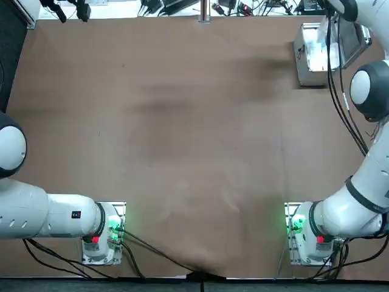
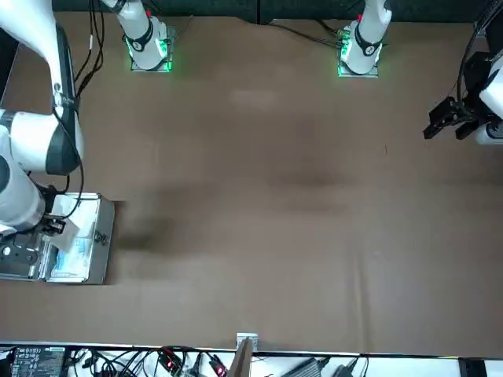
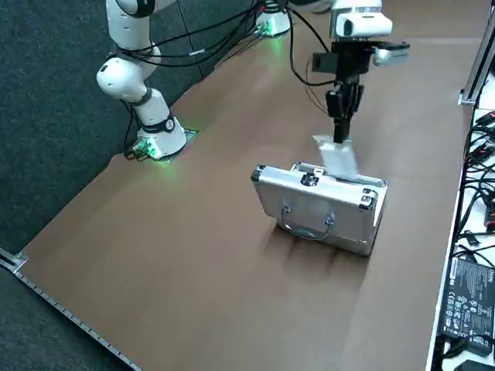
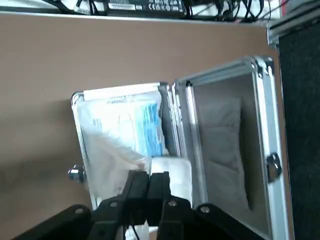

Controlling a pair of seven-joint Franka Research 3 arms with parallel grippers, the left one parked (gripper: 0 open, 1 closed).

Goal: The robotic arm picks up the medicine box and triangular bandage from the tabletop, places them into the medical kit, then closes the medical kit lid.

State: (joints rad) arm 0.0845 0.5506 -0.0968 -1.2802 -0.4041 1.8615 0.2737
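From the wrist camera, the right gripper (image 4: 148, 182) has its two black fingers pressed together with the triangular bandage between them, poised just above the open medical kit (image 4: 125, 145). Inside lies, under the fingertips, what looks like the medicine box (image 4: 172, 175). The medical kit lid (image 4: 230, 150) stands raised on its hinge. The bandage is still held, so the step in hand is, by my judgement, placing it in the kit. Farther out, the worktop (image 1: 182, 152) holds nothing else to collect. The next move calls for lowering the bandage into the kit and letting it go.
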